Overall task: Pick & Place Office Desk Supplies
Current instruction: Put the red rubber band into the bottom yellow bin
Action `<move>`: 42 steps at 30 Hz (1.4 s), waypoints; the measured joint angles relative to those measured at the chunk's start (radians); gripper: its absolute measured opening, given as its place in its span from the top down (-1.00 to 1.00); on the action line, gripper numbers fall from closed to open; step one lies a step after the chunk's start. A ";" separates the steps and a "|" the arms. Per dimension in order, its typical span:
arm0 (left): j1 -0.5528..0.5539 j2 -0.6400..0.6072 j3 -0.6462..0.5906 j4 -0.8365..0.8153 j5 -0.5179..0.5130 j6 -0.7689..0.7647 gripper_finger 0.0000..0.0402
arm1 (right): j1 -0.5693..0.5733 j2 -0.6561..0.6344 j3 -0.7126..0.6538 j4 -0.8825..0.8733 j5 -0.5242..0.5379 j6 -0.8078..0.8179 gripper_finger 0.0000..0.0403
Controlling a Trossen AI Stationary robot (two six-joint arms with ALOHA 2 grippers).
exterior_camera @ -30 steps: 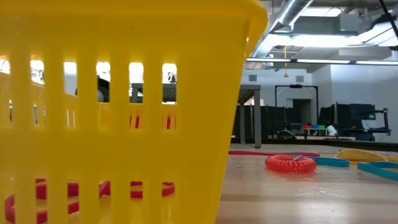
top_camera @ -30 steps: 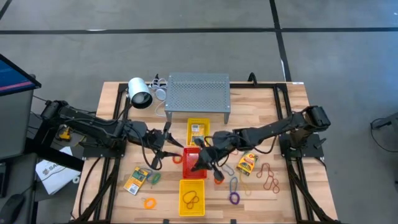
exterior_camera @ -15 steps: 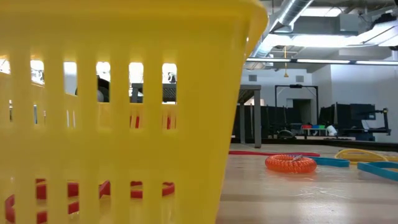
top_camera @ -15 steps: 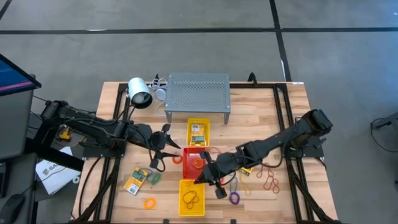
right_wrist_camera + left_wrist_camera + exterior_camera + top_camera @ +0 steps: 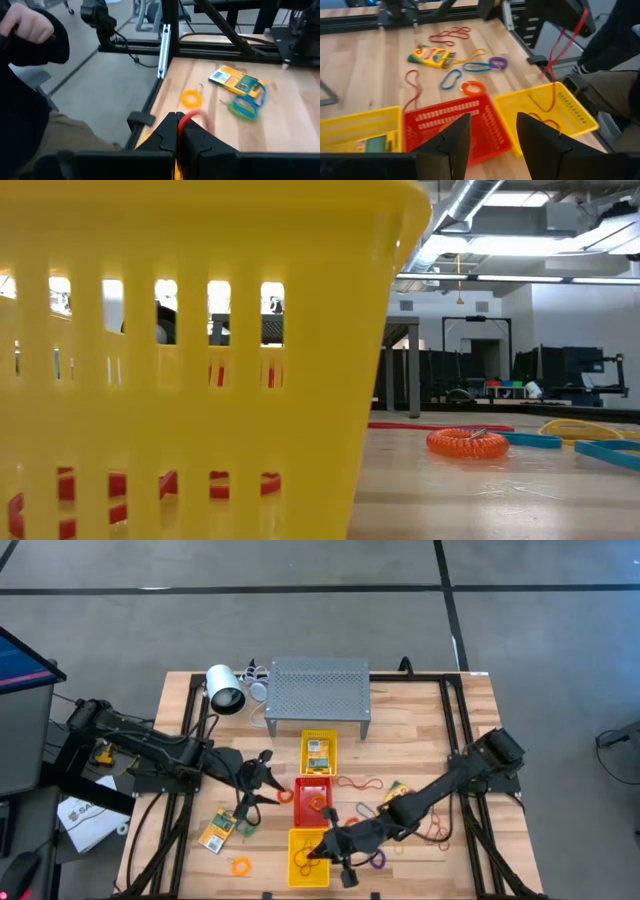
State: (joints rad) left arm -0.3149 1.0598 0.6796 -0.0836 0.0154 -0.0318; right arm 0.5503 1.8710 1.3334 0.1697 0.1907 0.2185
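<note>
Since the earlier frames we see the right tool (image 5: pixel 322 851) travel from beside the red tray (image 5: pixel 312 810) to above the near yellow tray (image 5: pixel 309 870), arm stretched low across the worktop (image 5: pixel 420 720); left tool (image 5: pixel 252 783) has shifted only slightly, sitting left of the red tray.

Right tool: fingers clenched on a red rubber band (image 5: pixel 192 118); in the left wrist view the band (image 5: pixel 559 55) hangs as a long loop from the tool down toward the near yellow tray (image 5: pixel 570 107), its lower end still in the air above a brownish loop (image 5: pixel 546 122) already lying there.

Left tool (image 5: pixel 490 145): fingers spread apart, grasping nothing, hovering above the worktop.

We note three trays in a line; far yellow tray (image 5: pixel 320 765) holds a printed card packet (image 5: pixel 318 748); red tray holds an orange ring (image 5: pixel 318 804).

Loose supplies on the worktop: card packet (image 5: pixel 218 831) with a green loop (image 5: pixel 247 826) beside it on the left side; orange ring (image 5: pixel 240 866) near the front edge; purple ring (image 5: pixel 377 859) just right of the near yellow tray; red loops (image 5: pixel 435 827) on the right side; a second packet (image 5: pixel 431 54) near the right arm, partly hidden from above.

Low view is filled by a yellow tray wall (image 5: pixel 200 360); an orange coiled ring (image 5: pixel 467 443) lies beyond it.
</note>
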 joint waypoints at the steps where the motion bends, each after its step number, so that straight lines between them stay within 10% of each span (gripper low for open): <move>1: -0.011 -0.003 0.000 0.000 0.000 -0.003 0.24 | 0.000 0.017 0.012 0.010 0.000 0.004 1.00; 20: -0.282 -0.178 -0.001 -0.004 -0.007 -0.011 0.24 | -0.010 0.261 0.255 -0.125 0.008 0.182 1.00; 42: -0.300 -0.175 -0.001 -0.005 -0.016 -0.011 0.24 | -0.009 0.274 0.255 -0.323 -0.017 0.359 1.00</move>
State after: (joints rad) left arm -0.6147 0.8852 0.6785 -0.0891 -0.0006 -0.0424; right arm 0.5415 2.1455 1.5887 -0.1531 0.1734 0.5778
